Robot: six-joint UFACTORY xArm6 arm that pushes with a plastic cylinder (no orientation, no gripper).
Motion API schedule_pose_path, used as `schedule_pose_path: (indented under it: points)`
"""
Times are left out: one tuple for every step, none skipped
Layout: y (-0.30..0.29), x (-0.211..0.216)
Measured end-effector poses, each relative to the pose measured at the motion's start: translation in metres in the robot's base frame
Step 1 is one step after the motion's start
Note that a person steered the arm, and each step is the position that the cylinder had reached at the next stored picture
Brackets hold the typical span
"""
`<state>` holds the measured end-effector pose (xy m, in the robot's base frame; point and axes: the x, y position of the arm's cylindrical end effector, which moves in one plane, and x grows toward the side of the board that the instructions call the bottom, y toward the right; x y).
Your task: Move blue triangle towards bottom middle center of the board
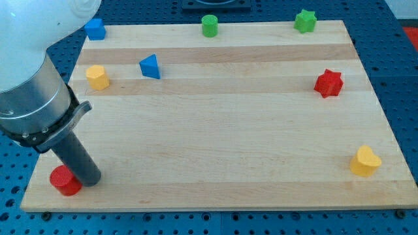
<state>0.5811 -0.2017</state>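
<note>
The blue triangle (150, 67) lies on the wooden board (222, 130) in its upper left part, just right of a yellow hexagonal block (96, 76). My tip (90, 178) rests on the board at the bottom left corner, touching or nearly touching the right side of a red round block (64, 181). The tip is far below and left of the blue triangle. The rod rises up and left into the large grey and white arm that covers the view's left edge.
A blue block (95, 29) sits at the top left corner. A green round block (209, 25) is at the top middle, a green star (304, 21) at the top right. A red star (328, 83) is at the right edge, a yellow heart (364, 162) at the bottom right.
</note>
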Motion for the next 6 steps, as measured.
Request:
schedule_pose_path:
  points:
    - [-0.005,0.000]
    - [-0.018,0.000]
    - [-0.016,-0.008]
    - [0.015,-0.075]
    - [0.033,-0.135]
    - [0.049,-0.182]
